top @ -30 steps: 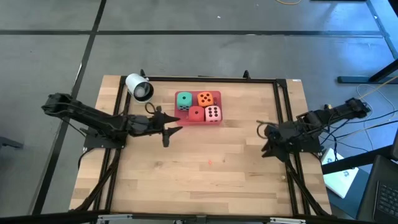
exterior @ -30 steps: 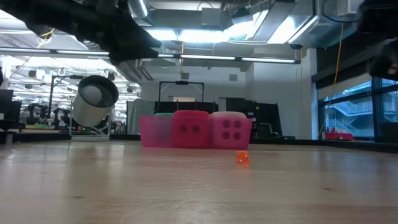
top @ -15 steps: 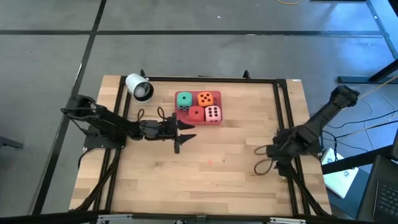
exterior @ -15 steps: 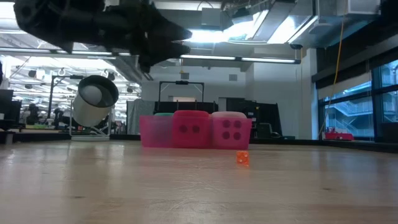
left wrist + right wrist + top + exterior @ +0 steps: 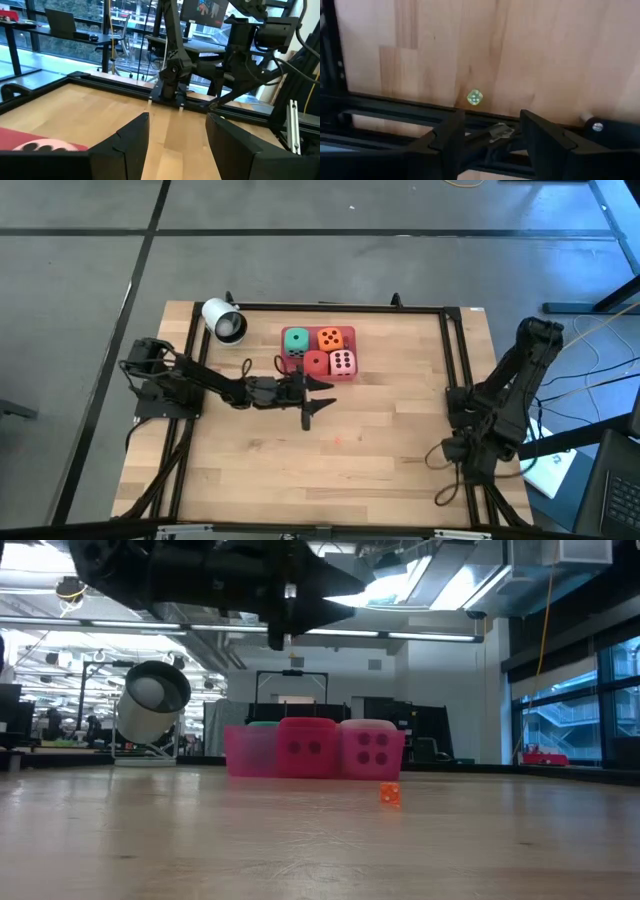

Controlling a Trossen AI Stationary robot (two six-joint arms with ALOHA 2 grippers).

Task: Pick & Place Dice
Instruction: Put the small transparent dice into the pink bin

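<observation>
Dice (image 5: 319, 351) sit four together in a pink tray (image 5: 350, 376) toward the table's (image 5: 380, 450) far edge: teal-green die (image 5: 295, 341) and orange die (image 5: 330, 338) in the back row, red die (image 5: 315, 363) and pale pink die (image 5: 342, 362) in front.

The left end effector (image 5: 312, 402) hovers over the table just off the tray's near edge, its fingers parted with nothing between them, as the left wrist view shows. In the high view the red die lies at about twelve o'clock from its tip, the pale pink one nearer one o'clock. The arm reaches in along the nine-to-three line, so the dice lie off to the side of its long axis, not straight ahead; I judge it would need to swing toward them to line up.

The right end effector (image 5: 470, 452) is pulled back at the table's right edge, well apart from the tray, likewise parted and empty. The left arm is plainly the nearer one.

A small orange cube (image 5: 390, 794) lies on the wood in front of the tray.
</observation>
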